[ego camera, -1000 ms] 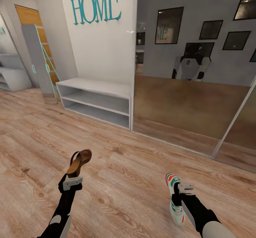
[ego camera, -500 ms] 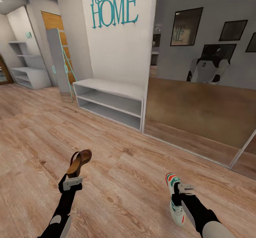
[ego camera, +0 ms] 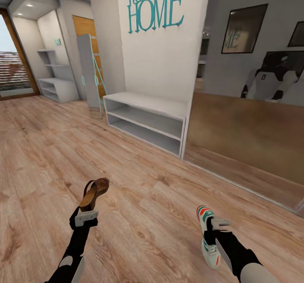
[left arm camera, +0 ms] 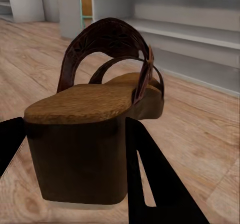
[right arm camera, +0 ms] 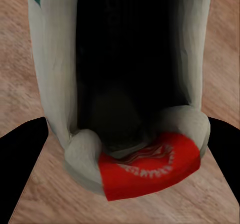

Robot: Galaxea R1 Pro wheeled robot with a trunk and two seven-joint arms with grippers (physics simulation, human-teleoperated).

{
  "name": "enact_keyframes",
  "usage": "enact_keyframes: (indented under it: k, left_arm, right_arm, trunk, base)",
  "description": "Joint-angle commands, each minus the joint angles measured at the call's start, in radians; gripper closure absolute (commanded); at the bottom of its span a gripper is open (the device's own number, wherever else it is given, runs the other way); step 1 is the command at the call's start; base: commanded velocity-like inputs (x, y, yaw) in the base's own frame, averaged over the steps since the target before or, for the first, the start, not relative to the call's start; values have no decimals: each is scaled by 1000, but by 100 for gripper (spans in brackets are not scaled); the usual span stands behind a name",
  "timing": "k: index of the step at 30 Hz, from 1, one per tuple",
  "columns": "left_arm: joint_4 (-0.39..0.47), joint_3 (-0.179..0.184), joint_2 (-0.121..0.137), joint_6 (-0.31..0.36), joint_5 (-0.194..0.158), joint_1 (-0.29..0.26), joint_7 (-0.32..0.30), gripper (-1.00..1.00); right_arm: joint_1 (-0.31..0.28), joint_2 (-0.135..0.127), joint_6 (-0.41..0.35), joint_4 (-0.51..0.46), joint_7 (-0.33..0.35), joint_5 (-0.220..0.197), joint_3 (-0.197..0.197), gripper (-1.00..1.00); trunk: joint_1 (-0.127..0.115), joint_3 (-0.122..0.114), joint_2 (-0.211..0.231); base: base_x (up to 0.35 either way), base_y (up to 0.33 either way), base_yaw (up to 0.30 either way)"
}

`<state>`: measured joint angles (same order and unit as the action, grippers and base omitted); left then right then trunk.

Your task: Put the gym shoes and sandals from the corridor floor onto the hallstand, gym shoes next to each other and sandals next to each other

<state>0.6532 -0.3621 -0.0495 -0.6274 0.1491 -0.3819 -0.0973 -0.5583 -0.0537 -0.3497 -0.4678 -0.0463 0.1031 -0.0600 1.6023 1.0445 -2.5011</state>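
Wood-plank corridor floor [ego camera: 147, 207], pale hallstand [ego camera: 145, 120] against the far wall.
Left pincer [ego camera: 86, 216] clamps a brown sandal [ego camera: 94, 193] by its heel; right pincer [ego camera: 215, 224] grips a white, teal-and-red gym shoe [ego camera: 207, 236], both above the floor.

the left gripper [ego camera: 86, 213] holds a sandal [ego camera: 94, 193] above the corridor floor [ego camera: 143, 202] at the left, and the right gripper [ego camera: 213, 226] holds a gym shoe [ego camera: 207, 234] at the right. the hallstand [ego camera: 145, 120] stands ahead against the wall, a mirror panel [ego camera: 249, 118] right beside it.
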Motion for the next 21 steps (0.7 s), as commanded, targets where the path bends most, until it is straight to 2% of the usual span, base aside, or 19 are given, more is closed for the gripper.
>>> enact_keyframes:
  k: [1, 8, 21]
  left_arm:
    - [0, 0, 0, 0, 0, 0, -1, 100]
    - [0, 1, 0, 0, 0, 0, -1, 100]
    - [0, 2, 0, 1, 0, 0, 0, 100]
  right_arm:
    - [0, 0, 0, 0, 0, 0, 0, 100]
    - [0, 0, 0, 0, 0, 0, 0, 100]
    - [0, 3, 1, 0, 0, 0, 0, 100]
  trunk:
    - [0, 1, 0]
    - [0, 10, 0]
    - [0, 16, 0]
  base:
    - [0, 0, 200]
    - [73, 72, 193]
    - [256, 259, 52]
